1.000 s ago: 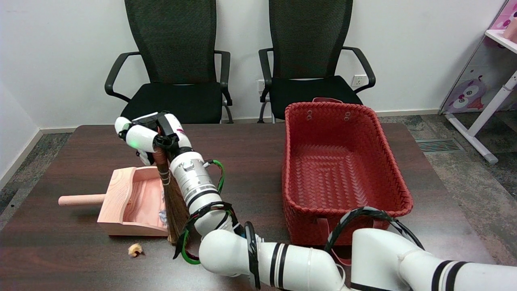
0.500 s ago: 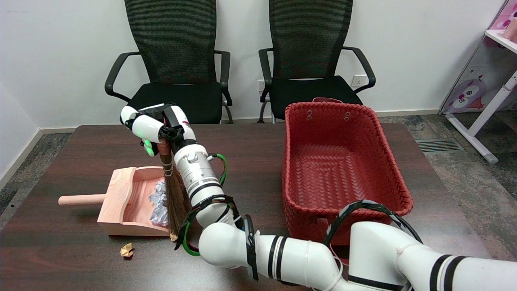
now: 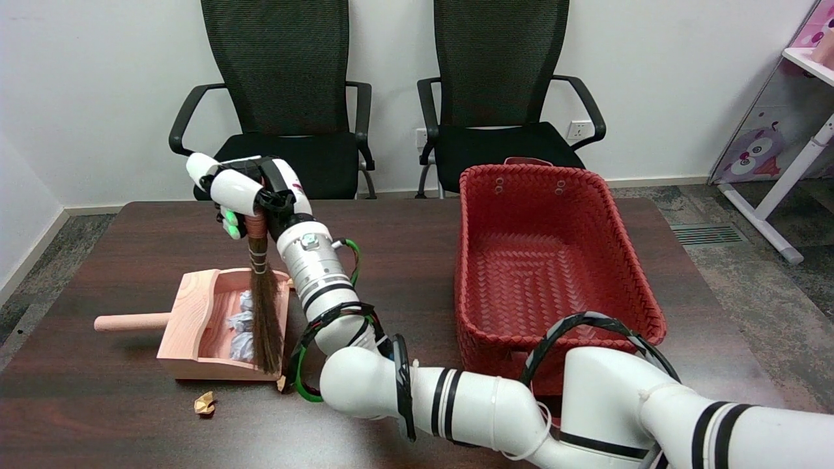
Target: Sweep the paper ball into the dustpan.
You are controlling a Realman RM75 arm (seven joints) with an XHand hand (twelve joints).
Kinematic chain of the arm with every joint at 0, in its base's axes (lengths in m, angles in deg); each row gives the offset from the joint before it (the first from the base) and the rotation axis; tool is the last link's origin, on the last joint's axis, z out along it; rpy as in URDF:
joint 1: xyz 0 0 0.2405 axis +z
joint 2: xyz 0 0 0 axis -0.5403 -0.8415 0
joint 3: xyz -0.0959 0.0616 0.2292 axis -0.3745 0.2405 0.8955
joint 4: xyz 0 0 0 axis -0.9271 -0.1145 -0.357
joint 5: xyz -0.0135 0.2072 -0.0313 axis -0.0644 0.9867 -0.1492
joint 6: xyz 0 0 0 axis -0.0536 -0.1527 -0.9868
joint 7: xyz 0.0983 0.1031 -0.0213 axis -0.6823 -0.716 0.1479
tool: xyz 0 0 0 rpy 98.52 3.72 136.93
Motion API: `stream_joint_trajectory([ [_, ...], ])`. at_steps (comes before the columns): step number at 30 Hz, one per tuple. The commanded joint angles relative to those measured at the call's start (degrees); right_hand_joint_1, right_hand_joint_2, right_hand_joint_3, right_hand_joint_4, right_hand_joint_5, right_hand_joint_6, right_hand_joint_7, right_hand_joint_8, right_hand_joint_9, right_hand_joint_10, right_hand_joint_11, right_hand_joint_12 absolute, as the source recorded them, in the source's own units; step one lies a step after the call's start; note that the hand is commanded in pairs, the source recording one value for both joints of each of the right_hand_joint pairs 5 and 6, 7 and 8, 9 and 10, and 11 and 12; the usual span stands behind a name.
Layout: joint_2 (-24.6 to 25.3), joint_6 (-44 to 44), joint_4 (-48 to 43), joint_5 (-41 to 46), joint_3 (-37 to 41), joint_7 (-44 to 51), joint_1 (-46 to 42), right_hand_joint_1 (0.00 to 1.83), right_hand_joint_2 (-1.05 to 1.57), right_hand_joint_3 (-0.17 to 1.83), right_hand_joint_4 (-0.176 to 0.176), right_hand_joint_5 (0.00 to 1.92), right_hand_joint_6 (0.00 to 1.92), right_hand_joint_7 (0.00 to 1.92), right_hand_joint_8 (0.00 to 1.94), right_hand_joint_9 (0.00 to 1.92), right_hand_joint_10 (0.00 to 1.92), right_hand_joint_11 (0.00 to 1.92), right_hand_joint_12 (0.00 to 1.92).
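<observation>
The right robot hand [image 3: 244, 195] is holding the top of the small brown straw broom [image 3: 262, 306] tight, with its fingers wrapped around the handle, and the broom is hanging almost straight down. The brush end is sitting at the open mouth of the pale pink wooden dustpan [image 3: 195, 322], which is lying on the dark brown tabletop [image 3: 404, 260] with its round handle pointing to the left. A few crumpled white paper balls are lying inside the dustpan, just left of the bristles, so this part looks nearly done. A small yellowish paper scrap [image 3: 204, 404] is lying on the tabletop in front of the dustpan, a little apart from its front wall, and a tiny bit seems to be sitting by the dustpan's near right corner. To do this step well, I think the broom should be pushing gently to the left, deeper into the dustpan, so the paper is going all the way to the back wall. A hard push may be sliding the light dustpan away, because nothing is holding it down. Lifting the broom straight up should be keeping the bristles from dragging the paper back out. The big red woven basket [image 3: 554, 260] is standing well off to the right and is not in the way
</observation>
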State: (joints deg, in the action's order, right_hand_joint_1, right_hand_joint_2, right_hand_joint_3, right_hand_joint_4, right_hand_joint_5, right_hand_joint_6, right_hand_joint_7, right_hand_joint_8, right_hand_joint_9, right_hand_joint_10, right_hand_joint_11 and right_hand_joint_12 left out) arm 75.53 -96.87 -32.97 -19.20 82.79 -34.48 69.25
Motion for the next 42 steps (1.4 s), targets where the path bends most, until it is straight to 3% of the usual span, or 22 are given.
stream_joint_trajectory([
  [1, -1.09, 6.22, 2.67, -0.06, 0.07, -9.69, 2.02, 1.05, 1.57, 0.61, 0.052, 1.92, 1.92, 1.92, 1.92, 1.92, 1.92, 1.92, 1.92],
  [16, -8.21, 7.45, 10.99, 0.47, 0.95, 0.09, 3.97, 1.05, 1.57, 0.76, 0.054, 1.92, 1.92, 1.92, 1.92, 1.92, 1.92, 1.92, 1.92],
  [25, -14.39, 16.61, 13.57, 4.95, 0.9, 7.29, 7.05, 1.05, 1.57, 0.78, 0.059, 1.92, 1.92, 1.92, 1.92, 1.92, 1.92, 1.92, 1.92],
  [31, -17.84, 22.05, 12.84, 4.95, 0.43, 7.45, 8.68, 1.06, 1.57, 0.8, 0.061, 1.92, 1.92, 1.92, 1.92, 1.92, 1.92, 1.92, 1.92],
  [42, -17.71, 26.91, 4.56, 4.95, 0.47, 12.74, 11.43, 1.08, 1.57, 0.78, 0.065, 1.92, 1.92, 1.92, 1.92, 1.92, 1.92, 1.92, 1.92],
])
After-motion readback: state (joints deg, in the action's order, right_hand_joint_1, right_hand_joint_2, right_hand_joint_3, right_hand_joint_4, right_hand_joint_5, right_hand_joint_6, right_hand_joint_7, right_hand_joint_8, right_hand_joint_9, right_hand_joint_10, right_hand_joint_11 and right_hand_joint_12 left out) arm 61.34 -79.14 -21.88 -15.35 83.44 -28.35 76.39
